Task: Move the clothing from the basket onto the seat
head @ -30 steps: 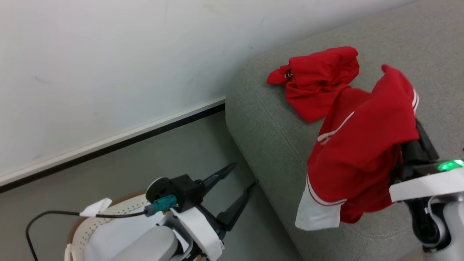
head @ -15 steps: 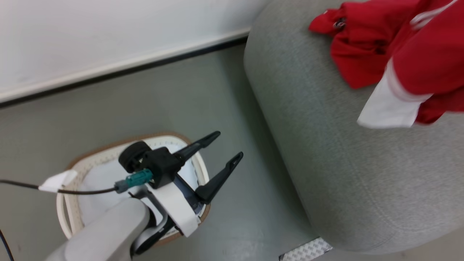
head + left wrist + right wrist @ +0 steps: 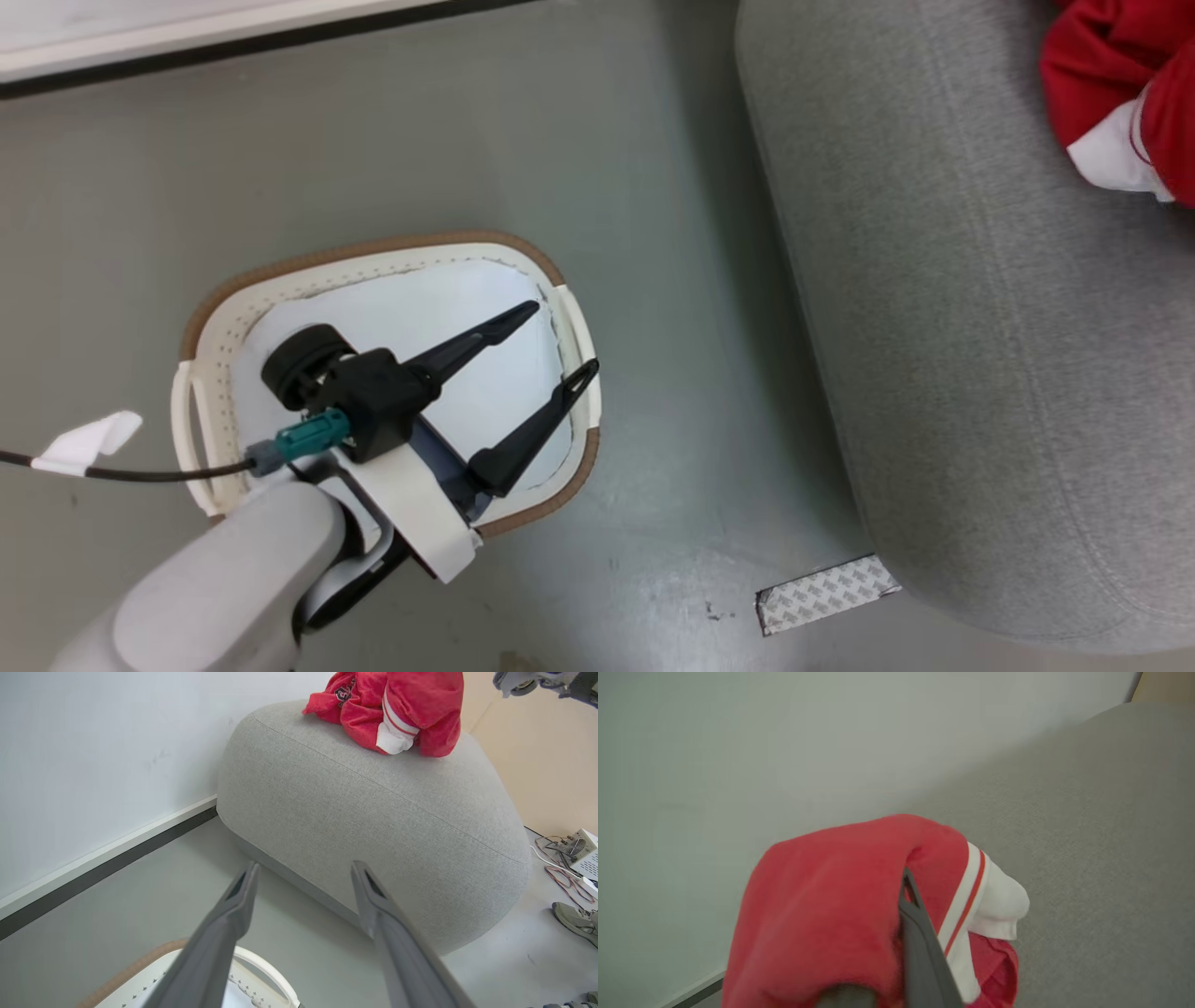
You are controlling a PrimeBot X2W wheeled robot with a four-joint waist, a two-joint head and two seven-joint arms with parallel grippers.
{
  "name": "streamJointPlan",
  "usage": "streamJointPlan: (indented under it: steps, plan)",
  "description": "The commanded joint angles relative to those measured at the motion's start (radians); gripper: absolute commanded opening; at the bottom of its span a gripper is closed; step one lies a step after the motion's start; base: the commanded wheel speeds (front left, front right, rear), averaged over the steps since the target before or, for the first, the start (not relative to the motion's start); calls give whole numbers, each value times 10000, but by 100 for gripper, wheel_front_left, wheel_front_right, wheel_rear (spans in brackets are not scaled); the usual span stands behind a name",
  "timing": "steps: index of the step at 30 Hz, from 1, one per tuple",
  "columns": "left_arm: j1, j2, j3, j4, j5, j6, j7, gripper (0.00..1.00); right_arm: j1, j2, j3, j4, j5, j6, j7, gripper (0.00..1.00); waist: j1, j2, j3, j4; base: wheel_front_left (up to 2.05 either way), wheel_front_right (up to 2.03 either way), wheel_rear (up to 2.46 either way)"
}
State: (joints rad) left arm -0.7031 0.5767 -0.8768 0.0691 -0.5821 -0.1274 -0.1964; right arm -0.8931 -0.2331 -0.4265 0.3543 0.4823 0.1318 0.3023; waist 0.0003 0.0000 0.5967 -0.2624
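Note:
The white basket (image 3: pixel 217 329) with a brown rim stands on the floor, showing its pale lining and no red cloth. My left gripper (image 3: pixel 560 341) hangs open above its right half, nothing between the fingers; in the left wrist view that gripper (image 3: pixel 304 868) points at the grey seat (image 3: pixel 373 812). Red clothing (image 3: pixel 387 714) with white trim lies bunched on the seat's top, also visible at the head view's corner (image 3: pixel 1111 84). My right gripper (image 3: pixel 906 891) is shut on a red garment (image 3: pixel 831 896) that drapes over it and hides one finger, just above the seat (image 3: pixel 1087 835).
A white wall with a dark skirting (image 3: pixel 107 868) runs behind the seat and basket. A strip of patterned tape (image 3: pixel 826 593) lies on the floor by the seat's base. A shoe (image 3: pixel 574 917) and a small box with wires (image 3: pixel 581 851) sit on the floor beyond the seat.
The head camera has tilted down, so the basket now shows whole and the red clothing has slid to the top right corner. My left gripper stays open over the basket.

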Motion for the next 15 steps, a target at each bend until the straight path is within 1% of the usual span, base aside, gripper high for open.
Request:
streamJointPlan:
  steps: [1, 5, 9, 13, 14, 15]
  plan:
    - [-143, 107, 29, -27, -82, -26, -63, 100, 231, 3, -174, 366, -370, -23, 268, 0, -3, 0, 216, 193, 0, 0, 0]
    - [-212, 180, 7, 4, -127, -27, -89, 100, 337, 43, -382, 1086, -1045, -23, 969, 0, -3, 0, 315, 314, 0, 0, 0]
    - [-214, 120, -30, 102, -178, -23, -159, 100, 386, -196, -246, 1478, -1672, -23, 1679, 0, -3, 0, 284, 376, 0, 0, 0]
    - [-130, -24, -70, 292, -277, -24, -262, 100, 367, -302, -133, 1629, -1960, -23, 1842, 0, -3, 0, 14, 387, 0, 0, 0]
    - [-106, -62, -77, 351, -294, -24, -288, 100, 377, -315, -92, 1643, -2009, -23, 1866, 24, -3, 0, -79, 378, 0, 0, 0]
    - [-77, -104, -90, 405, -324, -25, -287, 100, 398, -341, -44, 1650, -2050, -23, 1850, 61, -3, 0, -184, 368, 0, 0, 0]
